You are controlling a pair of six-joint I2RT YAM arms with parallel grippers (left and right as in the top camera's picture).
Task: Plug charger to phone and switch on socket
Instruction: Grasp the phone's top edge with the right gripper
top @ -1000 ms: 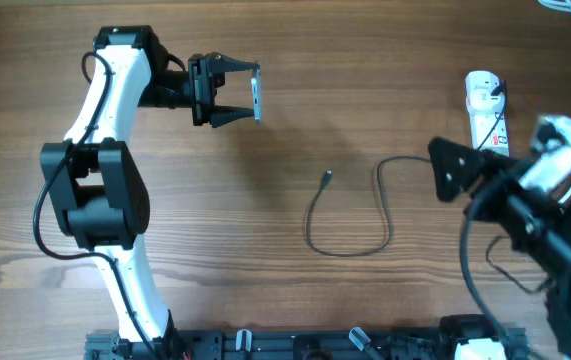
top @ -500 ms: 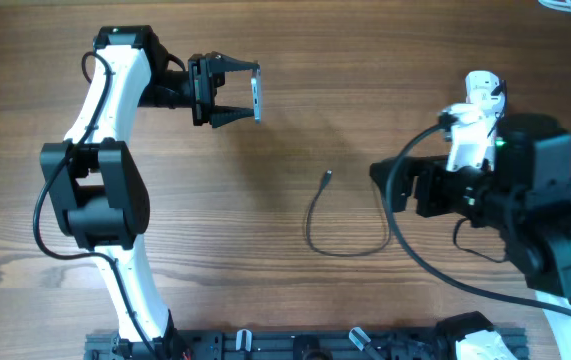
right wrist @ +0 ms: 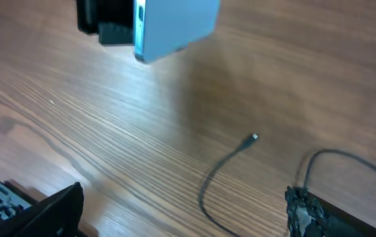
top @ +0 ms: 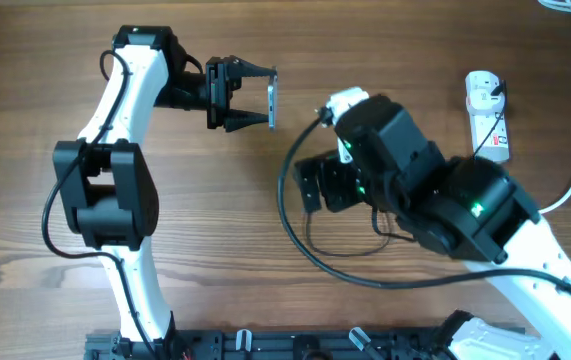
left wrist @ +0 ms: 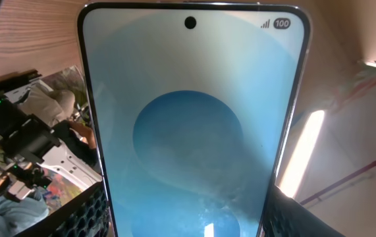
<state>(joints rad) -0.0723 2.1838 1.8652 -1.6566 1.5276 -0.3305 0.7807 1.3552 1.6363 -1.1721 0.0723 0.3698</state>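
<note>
Jaws of the left gripper (top: pixel 268 98) a little over half open, clamped on the two long edges of the phone (left wrist: pixel 191 131). Dark pads (left wrist: pixel 85 214) show on either side of the lit blue-teal screen in the left wrist view. Overhead, the phone is seen edge-on, held up off the wooden table (top: pixel 415 40), left of centre toward the far side.

Jaws of the right gripper (right wrist: pixel 184 197) spread wide, high over the table centre, holding nothing. On the wood ahead of those open fingers lies the charger (right wrist: pixel 209 181). Its connector tip (right wrist: pixel 253 137) rests free, well apart from the phone. A further run of the cable passes by the gripper's right finger in the right wrist view; contact cannot be told. Overhead, the right arm covers part of the cable.

At the far right lies the socket (top: pixel 487 118), well apart from both grippers; switch position cannot be told.
</note>
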